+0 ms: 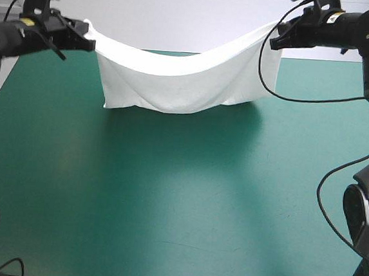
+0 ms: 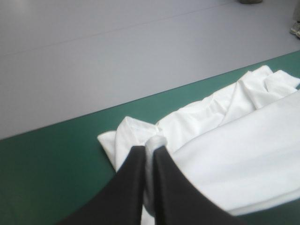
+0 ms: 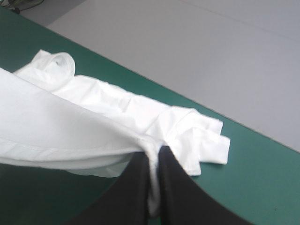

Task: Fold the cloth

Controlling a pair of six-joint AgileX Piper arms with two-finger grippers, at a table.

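- White, short-sleeved fabric T-shirt (image 1: 177, 79) hangs in the high view as a sagging band over the far part of the teal-green table cover (image 1: 165, 207). Its long axis runs left to right along the far edge, and its lower fold seems to rest on the cover.
- At the band's left end is the left gripper (image 1: 86, 39) of two black fin-shaped fingers. The right gripper (image 1: 277, 36) is at the right end and somewhat higher.
- Left wrist view: the left gripper (image 2: 150, 146) is all but pressed together, pinching a white hem. The rest of the T-shirt spreads ahead of it and away toward the other arm.
- Right wrist view: the right gripper (image 3: 153, 157) likewise nips a bunched edge, and the cloth runs off sideways toward the left arm.
- Neither arm is nearer, since each holds one end. Laying the sheet down flat likely depends on both travelling together and keeping that axis parallel to the far edge.
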